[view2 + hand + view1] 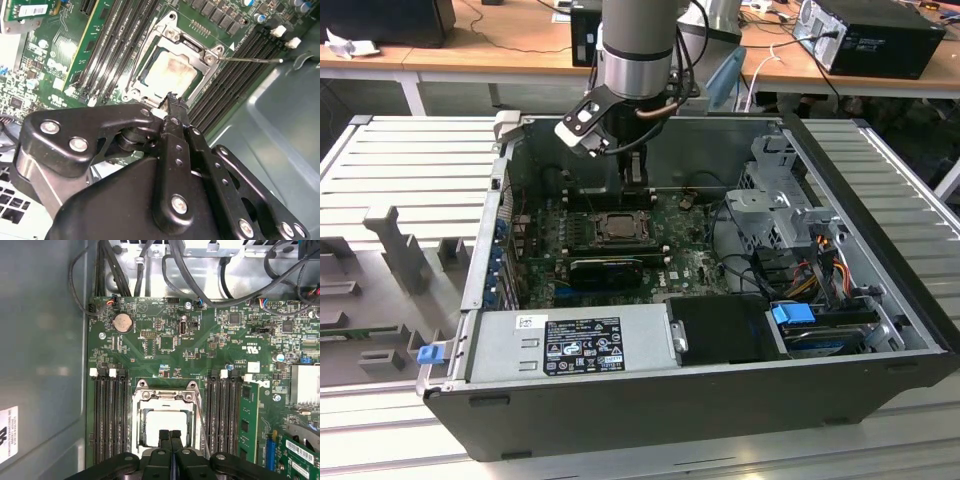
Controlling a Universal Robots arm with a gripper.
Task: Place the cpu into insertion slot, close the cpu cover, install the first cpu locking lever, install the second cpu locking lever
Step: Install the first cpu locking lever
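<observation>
The cpu [170, 72] lies flat in the insertion slot [618, 227], its pale metal top showing through the window of the cpu cover [214, 54]. The cover lies down over the chip, as the first wrist view also shows with the cpu [165, 422] and cover [165, 396]. A thin locking lever [250, 60] sticks out sideways from one corner of the socket. My gripper [170, 436] is shut with nothing between its fingers. Its tips [173, 102] hover at the socket's edge, and in the exterior view the gripper [635, 180] hangs just behind the socket.
Long black memory slots [107, 415] flank the socket on both sides. A green card [247, 415] stands in one of them. Cables [150, 265] run along the case wall beyond the board. A power supply [570, 340] and drive cage [780, 210] fill the case's other parts.
</observation>
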